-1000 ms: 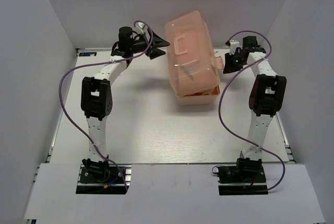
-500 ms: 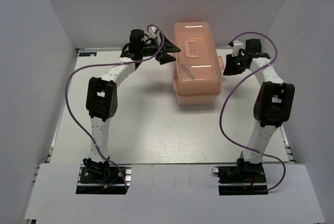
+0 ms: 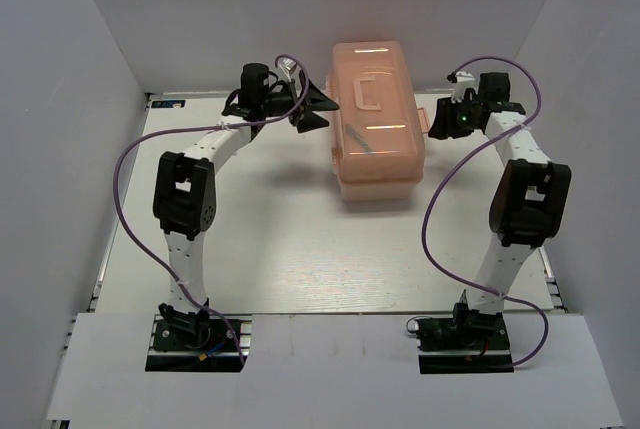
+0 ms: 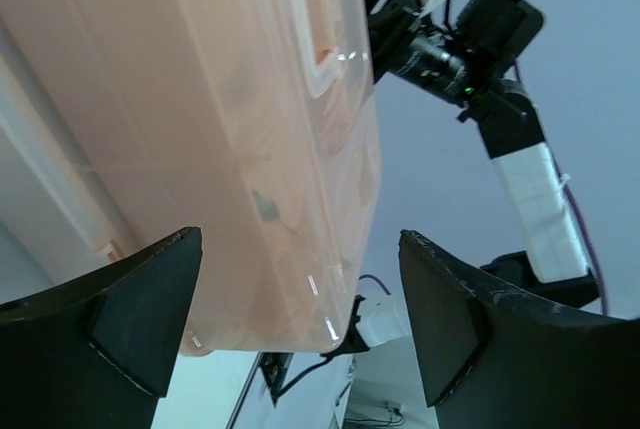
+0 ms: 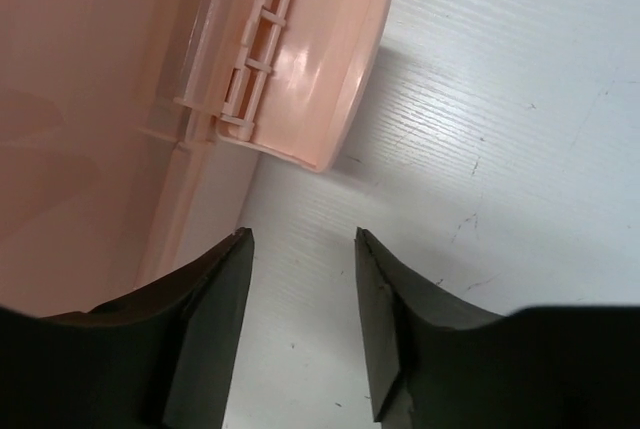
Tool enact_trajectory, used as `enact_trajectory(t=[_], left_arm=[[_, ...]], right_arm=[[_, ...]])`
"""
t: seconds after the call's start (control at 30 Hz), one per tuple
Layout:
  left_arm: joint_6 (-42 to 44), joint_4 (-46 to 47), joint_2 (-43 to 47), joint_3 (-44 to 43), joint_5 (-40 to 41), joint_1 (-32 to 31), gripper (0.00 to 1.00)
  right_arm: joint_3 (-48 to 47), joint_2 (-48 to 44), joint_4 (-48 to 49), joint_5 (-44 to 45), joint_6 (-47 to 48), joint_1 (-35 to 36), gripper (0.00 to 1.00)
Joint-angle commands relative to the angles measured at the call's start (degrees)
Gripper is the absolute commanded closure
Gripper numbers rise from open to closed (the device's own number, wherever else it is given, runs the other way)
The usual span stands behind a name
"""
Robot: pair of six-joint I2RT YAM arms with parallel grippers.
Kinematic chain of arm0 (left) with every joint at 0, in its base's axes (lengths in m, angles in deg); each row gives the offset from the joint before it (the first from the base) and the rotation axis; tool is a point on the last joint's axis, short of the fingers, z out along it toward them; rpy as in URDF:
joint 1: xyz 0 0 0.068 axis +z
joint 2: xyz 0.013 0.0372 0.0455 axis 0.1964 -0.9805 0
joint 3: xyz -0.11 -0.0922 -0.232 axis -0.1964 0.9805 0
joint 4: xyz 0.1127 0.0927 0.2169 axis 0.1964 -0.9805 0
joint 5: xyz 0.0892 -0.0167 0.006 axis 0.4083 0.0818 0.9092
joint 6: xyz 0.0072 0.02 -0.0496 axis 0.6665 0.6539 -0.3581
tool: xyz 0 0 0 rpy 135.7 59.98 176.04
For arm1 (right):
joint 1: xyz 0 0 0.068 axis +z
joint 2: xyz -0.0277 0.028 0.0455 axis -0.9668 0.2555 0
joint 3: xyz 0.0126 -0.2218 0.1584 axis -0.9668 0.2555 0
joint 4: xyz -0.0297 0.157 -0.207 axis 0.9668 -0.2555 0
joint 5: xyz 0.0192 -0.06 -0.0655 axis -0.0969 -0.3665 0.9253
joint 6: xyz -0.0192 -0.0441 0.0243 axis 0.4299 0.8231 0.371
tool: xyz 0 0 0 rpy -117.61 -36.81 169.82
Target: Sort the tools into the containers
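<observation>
1 second ago the pink toolbox [image 3: 375,139] sat with its lid still partly open, tilted up over the base. Now it sits straight and shut at the far side of the white table [image 3: 300,249], the same way it sat half a second ago. The left gripper [image 3: 318,109] has pulled back a little from the left side of the box since then, and the left arm's elbow has swung out to the left. Its 2 black fingers [image 4: 130,309] are spread wide, with the pink wall of the box just in front of them and nothing held. The right gripper [image 3: 437,121] has hardly moved. It is by the right side of the box, pointing at the latch tab [image 5: 310,59], and its 2 fingers are apart with bare table showing between them. The lid handle [image 3: 368,91] lies flat on top of the lid. A thin dark shape [image 3: 355,137] shows through the lid, too dim to tell which tool it is. A small blue sticker [image 3: 168,104] is at the far left edge of the table, and its writing is too small to read.
</observation>
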Motion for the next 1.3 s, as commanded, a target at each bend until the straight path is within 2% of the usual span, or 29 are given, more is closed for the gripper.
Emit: enact_trajectory(t=[0.0, 0.1, 0.13, 0.2, 0.23, 0.3, 0.33, 0.43, 0.57, 0.73, 0.8, 0.83, 0.9, 0.93, 1.0, 1.1, 1.13, 1.27], left_arm=[[5.9, -6.1, 5.3, -2.5, 0.8, 0.2, 0.11], [12.0, -13.8, 5.3, -3.9, 3.2, 0.2, 0.11], [16.9, -19.9, 5.8, -4.5, 5.9, 0.2, 0.11], [22.0, -26.5, 7.0, -5.3, 10.0, 0.2, 0.11], [26.9, -32.3, 7.6, -5.3, 15.2, 0.2, 0.11], [30.6, -36.6, 8.8, -4.4, 20.9, 0.2, 0.11], [31.7, -37.7, 10.1, -1.9, 23.8, 0.2, 0.11], [31.7, -34.9, 12.6, 4.5, 25.3, 0.2, 0.11], [31.7, -33.7, 16.2, 8.2, 27.3, 0.2, 0.11], [32.4, -33.7, 18.9, 10.5, 30.3, 0.2, 0.11], [33.1, -34.2, 20.4, 11.3, 31.2, 0.2, 0.11], [33.1, -35.2, 21.1, 11.8, 33.4, 0.2, 0.11], [35.2, -36.4, 23.7, 13.2, 37.7, 0.2, 0.06], [35.2, -36.9, 24.8, 14.1, 39.4, 0.2, 0.06], [36.7, -36.3, 28.9, 17.4, 43.6, 0.2, 0.02], [37.3, -34.2, 32.9, 22.4, 46.4, 0.2, 0.01], [37.9, -32.4, 35.4, 23.6, 46.4, 0.2, 0.01], [39.2, -27.3, 41.7, 30.1, 46.9, 0.2, 0.01]], right_arm=[[0.4, -3.9, 2.4, -0.1, -0.7, -0.4, 0.47], [1.2, -5.1, 3.6, 0.0, -0.9, -0.5, 0.46], [2.2, -6.0, 4.9, 0.1, -0.8, -0.5, 0.46], [2.6, -7.7, 6.3, 0.1, 0.1, -0.3, 0.47], [2.7, -9.4, 7.1, -0.3, 0.6, -0.3, 0.48], [2.5, -9.9, 7.8, -0.8, 3.6, 0.9, 0.52], [2.0, -9.4, 7.5, -1.3, 4.1, 1.3, 0.52], [-1.4, -6.9, 3.9, -4.4, 4.5, 3.0, 0.54], [-1.4, -6.7, 3.1, -8.0, 3.4, 4.2, 0.54], [-1.3, -6.9, 1.5, -7.7, 3.7, 5.9, 0.54], [-0.9, -7.4, 1.3, -4.9, 4.9, 6.1, 0.54], [-0.6, -8.5, 2.7, 1.4, 5.4, 6.4, 0.54], [1.9, -10.8, 6.7, 11.8, 6.6, 6.5, 0.5], [2.5, -12.3, 6.6, 16.0, 6.8, 6.4, 0.45], [5.6, -16.8, 4.2, 17.0, 8.1, 5.4, 0.37], [11.7, -23.2, 1.9, 18.7, 9.5, 6.2, 0.1], [15.5, -26.6, 1.4, 18.1, 7.7, 6.3, 0.1], [18.8, -36.7, -5.7, 15.3, 1.5, 7.0, 0.1]])
